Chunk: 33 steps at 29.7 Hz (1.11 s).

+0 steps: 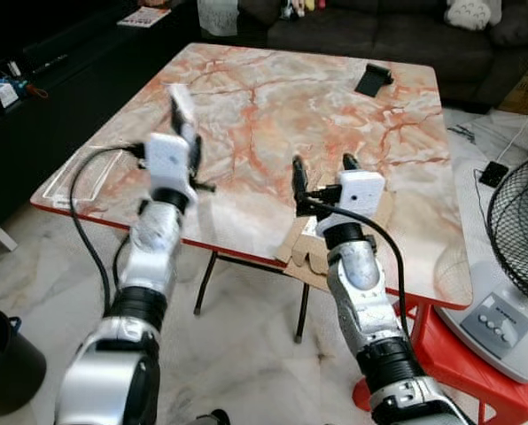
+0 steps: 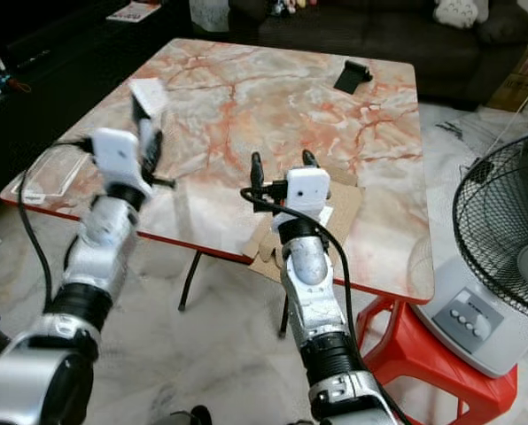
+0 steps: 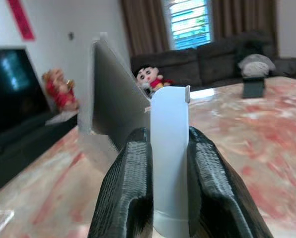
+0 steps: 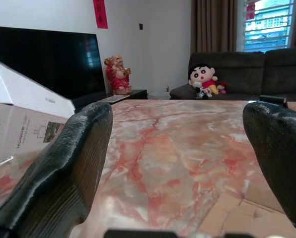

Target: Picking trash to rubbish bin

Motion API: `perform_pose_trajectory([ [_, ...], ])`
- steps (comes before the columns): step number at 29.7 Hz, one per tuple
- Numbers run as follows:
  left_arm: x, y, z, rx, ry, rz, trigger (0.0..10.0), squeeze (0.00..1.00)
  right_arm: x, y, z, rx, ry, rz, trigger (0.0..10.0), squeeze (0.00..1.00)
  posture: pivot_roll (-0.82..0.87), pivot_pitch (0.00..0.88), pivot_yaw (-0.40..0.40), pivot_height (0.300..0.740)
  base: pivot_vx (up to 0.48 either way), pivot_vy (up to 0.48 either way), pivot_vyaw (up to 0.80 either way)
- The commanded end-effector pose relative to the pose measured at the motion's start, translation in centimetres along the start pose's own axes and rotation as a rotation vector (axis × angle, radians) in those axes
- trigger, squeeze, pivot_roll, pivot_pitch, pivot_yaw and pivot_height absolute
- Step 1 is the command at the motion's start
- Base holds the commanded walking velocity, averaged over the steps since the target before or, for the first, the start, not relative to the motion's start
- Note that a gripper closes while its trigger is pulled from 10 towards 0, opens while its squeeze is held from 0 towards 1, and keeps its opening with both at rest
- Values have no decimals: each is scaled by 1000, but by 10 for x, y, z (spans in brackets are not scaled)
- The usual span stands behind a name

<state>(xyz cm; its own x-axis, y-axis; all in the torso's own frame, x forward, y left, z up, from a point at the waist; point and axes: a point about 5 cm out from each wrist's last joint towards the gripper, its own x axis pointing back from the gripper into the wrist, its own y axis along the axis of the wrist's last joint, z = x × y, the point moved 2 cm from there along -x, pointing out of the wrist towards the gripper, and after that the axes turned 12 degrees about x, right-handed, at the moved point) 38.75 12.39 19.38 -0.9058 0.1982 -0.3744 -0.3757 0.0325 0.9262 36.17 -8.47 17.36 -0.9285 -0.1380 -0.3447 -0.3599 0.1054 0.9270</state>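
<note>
Looking down over the marble bench (image 1: 273, 97), I count two grippers raised above its near edge. The left gripper (image 1: 183, 118) has its fingers (image 3: 130, 193) pinched narrow on one white folded packet (image 3: 169, 153), which stands upright between them, lifted clear of the bench top. The right gripper (image 1: 323, 170) has its fingers (image 4: 63, 163) spread wide with nothing between them, hovering well above one flattened brown cardboard piece (image 1: 313, 252) that lies at the bench edge beneath that wrist. Beyond the right fingers, well apart, one small black object (image 1: 373, 79) rests near the far edge. To the outer side of the left fingers one clear plastic tray (image 1: 80, 179) lies at the bench corner. Off the bench I see one dark bin (image 1: 3, 359) on the floor beside my left arm, one red stool (image 1: 459, 359) carrying a fan (image 1: 516, 239) beside my right arm, and a dark sofa (image 1: 379, 31) past the far edge.
</note>
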Motion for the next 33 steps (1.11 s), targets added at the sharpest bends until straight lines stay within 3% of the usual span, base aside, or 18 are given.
perform_pose_trajectory([
  [1,-3,13,-7,-35,-31,-69,10000,0,-3,4,-2,-3,-14,-14,10000,0,-104,25,40,740,0,0,0],
  [24,-5,18,-12,-52,4,-106,10000,0,-4,2,-1,-4,-9,-31,10000,0,-112,0,49,740,0,0,0],
  [33,-8,21,-14,-46,-2,-117,10000,0,-5,3,-1,-6,-11,-35,10000,0,-113,0,53,740,-247,0,0],
])
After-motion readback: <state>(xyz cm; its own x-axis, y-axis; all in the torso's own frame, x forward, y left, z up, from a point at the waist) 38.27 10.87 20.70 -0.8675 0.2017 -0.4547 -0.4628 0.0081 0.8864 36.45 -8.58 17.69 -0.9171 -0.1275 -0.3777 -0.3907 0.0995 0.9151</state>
